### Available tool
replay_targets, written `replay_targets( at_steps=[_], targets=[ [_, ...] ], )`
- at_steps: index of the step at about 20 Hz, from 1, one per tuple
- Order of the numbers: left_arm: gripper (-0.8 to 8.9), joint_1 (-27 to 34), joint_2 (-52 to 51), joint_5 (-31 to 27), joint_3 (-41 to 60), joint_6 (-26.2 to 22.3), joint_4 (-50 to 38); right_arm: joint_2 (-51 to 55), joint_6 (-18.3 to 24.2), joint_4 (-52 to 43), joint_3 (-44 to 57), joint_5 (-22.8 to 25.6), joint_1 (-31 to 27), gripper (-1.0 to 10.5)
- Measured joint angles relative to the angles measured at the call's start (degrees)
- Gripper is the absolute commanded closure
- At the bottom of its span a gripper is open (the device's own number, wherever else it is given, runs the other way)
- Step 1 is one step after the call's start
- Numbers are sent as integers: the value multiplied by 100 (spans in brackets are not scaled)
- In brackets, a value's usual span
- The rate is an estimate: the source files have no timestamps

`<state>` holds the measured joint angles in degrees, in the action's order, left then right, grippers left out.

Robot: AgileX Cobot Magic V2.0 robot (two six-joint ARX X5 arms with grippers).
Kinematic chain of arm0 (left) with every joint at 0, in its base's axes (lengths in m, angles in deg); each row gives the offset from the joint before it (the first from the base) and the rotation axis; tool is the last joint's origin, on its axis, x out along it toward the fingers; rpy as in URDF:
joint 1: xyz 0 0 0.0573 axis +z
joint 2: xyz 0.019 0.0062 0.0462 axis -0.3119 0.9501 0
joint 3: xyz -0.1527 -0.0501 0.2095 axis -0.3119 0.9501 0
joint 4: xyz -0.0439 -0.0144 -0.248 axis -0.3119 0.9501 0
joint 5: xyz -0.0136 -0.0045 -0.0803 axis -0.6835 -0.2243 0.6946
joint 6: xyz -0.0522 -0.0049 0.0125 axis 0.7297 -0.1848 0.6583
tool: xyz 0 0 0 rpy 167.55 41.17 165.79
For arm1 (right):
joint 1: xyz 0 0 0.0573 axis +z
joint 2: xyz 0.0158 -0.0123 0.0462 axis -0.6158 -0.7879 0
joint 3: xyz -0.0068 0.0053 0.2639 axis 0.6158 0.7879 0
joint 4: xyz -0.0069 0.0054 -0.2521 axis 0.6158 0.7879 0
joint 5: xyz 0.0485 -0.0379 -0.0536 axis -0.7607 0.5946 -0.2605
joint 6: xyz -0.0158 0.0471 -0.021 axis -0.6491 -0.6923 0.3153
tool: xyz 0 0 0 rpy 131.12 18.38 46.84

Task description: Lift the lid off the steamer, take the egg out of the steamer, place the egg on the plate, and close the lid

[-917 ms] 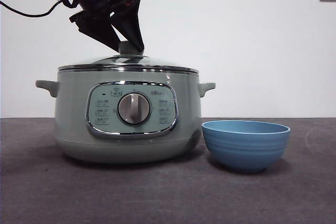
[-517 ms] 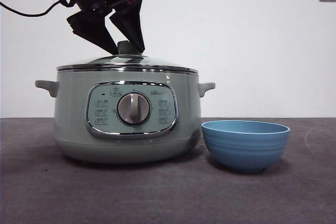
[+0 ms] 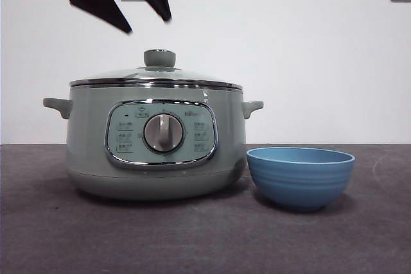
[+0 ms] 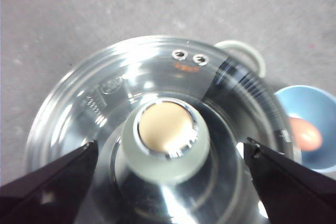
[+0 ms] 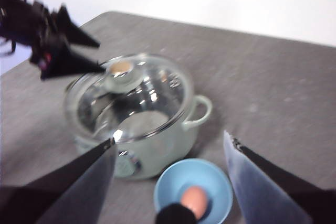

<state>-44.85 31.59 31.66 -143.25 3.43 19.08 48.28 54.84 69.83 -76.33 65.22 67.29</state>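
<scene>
1. Front view. The lid [image 3: 156,76] sits flat on the steamer [image 3: 154,145], chrome rim seated all round, knob [image 3: 159,58] free. The left claw [image 3: 128,4] hangs above the knob, well clear of it, jaws spread, holding nothing. The plate [image 3: 300,176], a blue bowl, stands on the table [image 3: 205,235] just beside the pot's right side. The egg is hidden below the bowl's rim from here.

2. Left wrist view. Looking straight down on the knob [image 4: 165,137], which lies between the two spread jaws, neither touching it. Glass lid [image 4: 105,103] closed over the pot. The egg [image 4: 306,134] lies inside the bowl [image 4: 320,103].

3. Right wrist view (blurred). Right claw [image 5: 170,182] high and well back from the bowl [image 5: 168,195], jaws spread, empty; the egg [image 5: 194,199] rests in the bowl. Lid [image 5: 136,98] on the steamer [image 5: 157,145], the left claw [image 5: 79,51] above the knob.

4. Judgement: egg plated, lid on; the task looks essentially complete. What remains is clearing away: lift the left claw straight up with jaws wide so no tip catches the knob and skews the lid. The right claw should keep away from the bowl's rim, so the egg stays undisturbed.
</scene>
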Motion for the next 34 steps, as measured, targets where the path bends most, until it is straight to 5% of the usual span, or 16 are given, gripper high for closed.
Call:
replay_targets(
  at_steps=[12,15,17,34],
  targets=[
    [357,-50,-2122,748,-31,385,2111,0,-17,1139,0,-942,0,604],
    [556,-50,-2540,841,-31,452,2577,0,-20,1460,0,-1298,0,641],
    [820,-50,-2787,1023,-31,490,2817,-17,-39,1722,0,-1650,0,915],
    [818,-50,-2944,1036,-31,514,3038,-46,-42,1897,0,-1812,0,946]
  ],
)
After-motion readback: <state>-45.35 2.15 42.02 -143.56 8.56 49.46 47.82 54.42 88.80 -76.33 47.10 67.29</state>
